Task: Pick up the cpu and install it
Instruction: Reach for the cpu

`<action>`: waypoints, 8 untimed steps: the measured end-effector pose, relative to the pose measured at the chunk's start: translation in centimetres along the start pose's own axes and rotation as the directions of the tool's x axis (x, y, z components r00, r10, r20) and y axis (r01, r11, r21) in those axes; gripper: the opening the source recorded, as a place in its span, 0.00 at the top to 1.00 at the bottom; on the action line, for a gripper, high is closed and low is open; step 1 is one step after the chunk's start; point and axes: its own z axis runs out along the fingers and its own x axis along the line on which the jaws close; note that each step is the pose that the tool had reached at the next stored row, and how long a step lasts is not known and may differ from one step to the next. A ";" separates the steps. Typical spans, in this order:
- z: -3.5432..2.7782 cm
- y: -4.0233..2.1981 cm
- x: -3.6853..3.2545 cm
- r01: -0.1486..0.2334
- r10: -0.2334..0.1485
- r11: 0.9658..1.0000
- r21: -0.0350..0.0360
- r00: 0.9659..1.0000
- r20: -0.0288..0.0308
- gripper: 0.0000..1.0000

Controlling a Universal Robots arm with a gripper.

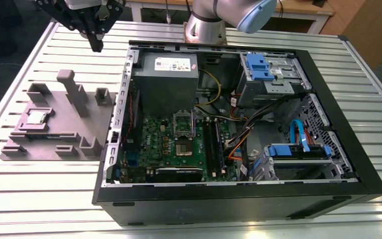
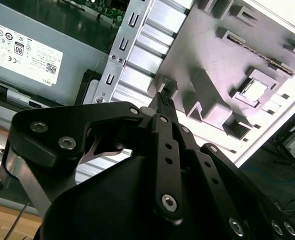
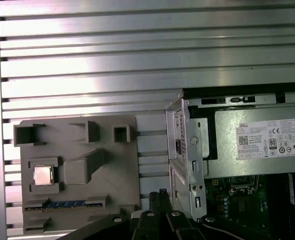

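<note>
Cpu, well off the gripper: top looked glossy silvery metal. Fixture under it was matt grey plastic. Table was ribbed bare aluminium with a satin sheen. Gripper was matt black. Power supply was dull sheet metal with a paper label.

The gripper hangs at the upper left of the exterior view, its black linkage pointing down. Its fingers are pressed together at the tips with nothing between them. The arm stands at the top centre, silver with a pale blue joint cap.
</note>
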 end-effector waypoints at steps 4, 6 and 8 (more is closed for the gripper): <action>-0.01 -0.04 0.80 0.000 0.000 1.000 0.000 1.000 0.000 0.90; -0.01 -0.05 1.01 0.000 0.000 1.000 0.000 1.000 0.000 0.90; -0.01 -0.06 1.15 0.000 0.000 1.000 0.000 1.000 0.000 0.90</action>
